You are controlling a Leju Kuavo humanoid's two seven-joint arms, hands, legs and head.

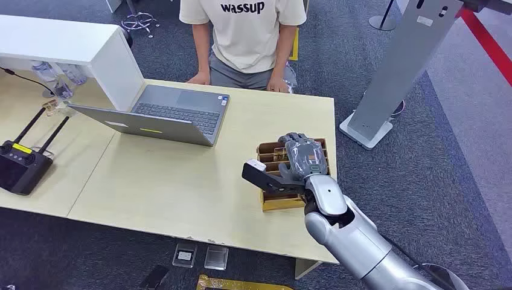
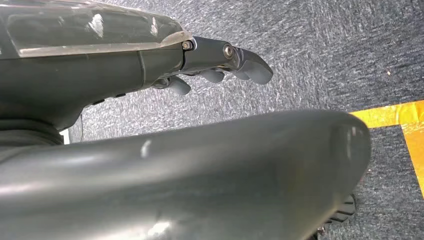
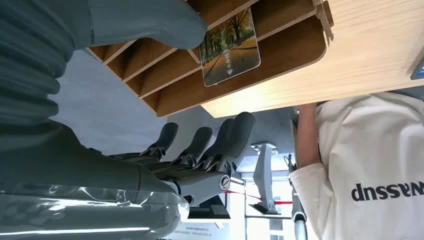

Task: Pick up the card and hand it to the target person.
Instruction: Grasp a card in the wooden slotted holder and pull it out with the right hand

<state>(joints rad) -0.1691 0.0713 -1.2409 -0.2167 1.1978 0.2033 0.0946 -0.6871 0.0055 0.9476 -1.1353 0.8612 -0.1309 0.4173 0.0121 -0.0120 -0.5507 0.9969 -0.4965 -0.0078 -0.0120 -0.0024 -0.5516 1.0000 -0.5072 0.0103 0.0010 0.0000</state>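
One laptop (image 1: 163, 115) sits to the left of the card holder (image 1: 284, 202).

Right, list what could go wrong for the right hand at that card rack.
1. The card stands in a narrow slot of the wooden rack; the right hand has its thumb beside the card, fingers apart, so a pinch may slip or miss.
2. The rack sits near the table edge; a push might slide it off.
3. The person stands across the table, so the handover means a long reach.
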